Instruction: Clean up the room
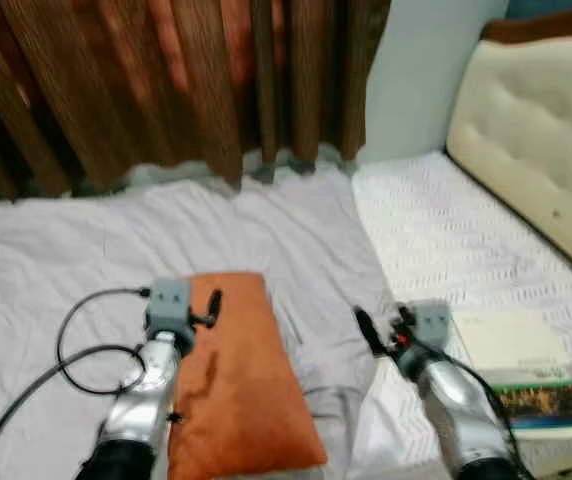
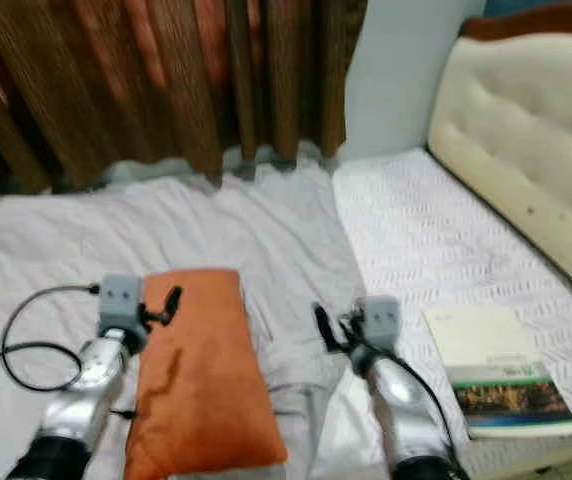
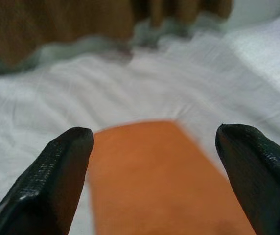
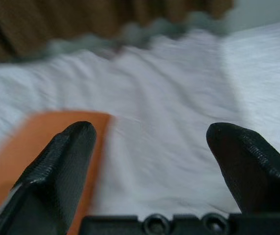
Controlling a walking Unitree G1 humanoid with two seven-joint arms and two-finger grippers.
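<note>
Pillow [image 1: 236,375], orange, lies lengthways on the grey sheet [image 1: 56,250] near the bed's [image 1: 436,230] front edge, between my two arms. My left gripper [image 3: 150,161] hangs over its far end, jaws spread wide and holding nothing. My right gripper [image 4: 150,156] is over the sheet just beside the pillow, also wide open and empty. A book [image 1: 526,370] lies at the front right corner of the bed, near the cream headboard [image 1: 536,120]. I judge the pillow is what I should take first. To grip it well I should lower the left jaws squarely over its end, pinch deep into the stuffing, and keep my loose cable [image 1: 76,340] clear.
</note>
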